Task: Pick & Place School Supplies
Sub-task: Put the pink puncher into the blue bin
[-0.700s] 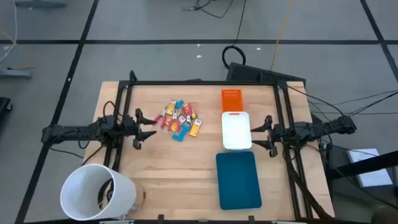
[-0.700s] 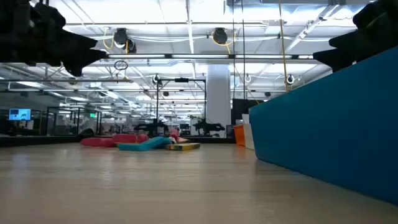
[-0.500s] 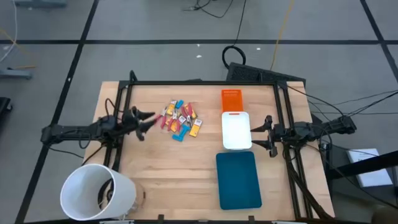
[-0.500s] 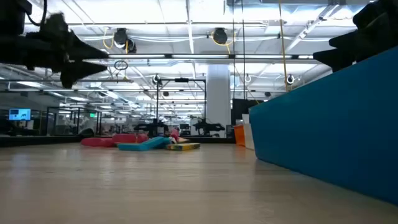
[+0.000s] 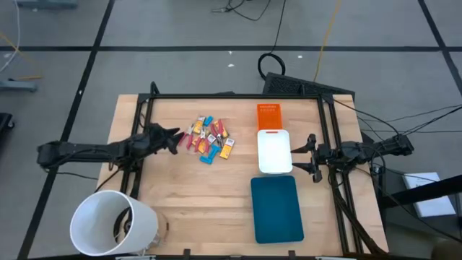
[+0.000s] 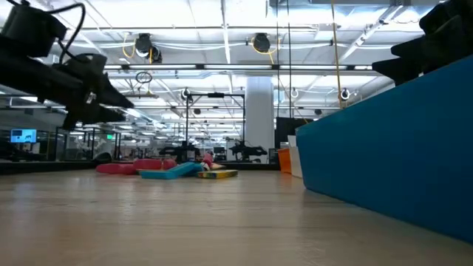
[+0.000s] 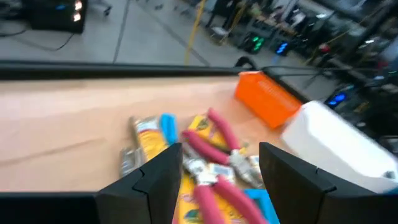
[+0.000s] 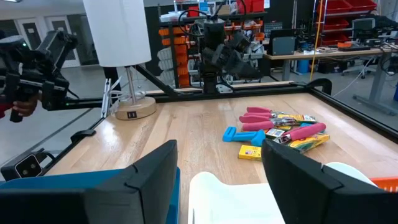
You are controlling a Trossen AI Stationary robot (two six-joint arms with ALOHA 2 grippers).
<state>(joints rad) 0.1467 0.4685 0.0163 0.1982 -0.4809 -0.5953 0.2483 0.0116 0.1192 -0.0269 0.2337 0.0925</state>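
Hovering with fingers parted and empty, the left end effector (image 5: 172,137) sits just beside the school supplies (image 5: 208,138) heaped on the worktop (image 5: 216,195); the right end effector (image 5: 307,155), also open and empty, waits by the white tray (image 5: 275,153).

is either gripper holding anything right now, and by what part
Nothing is held. The left gripper is open beside the school supplies; the right gripper is open, empty, by the white tray.
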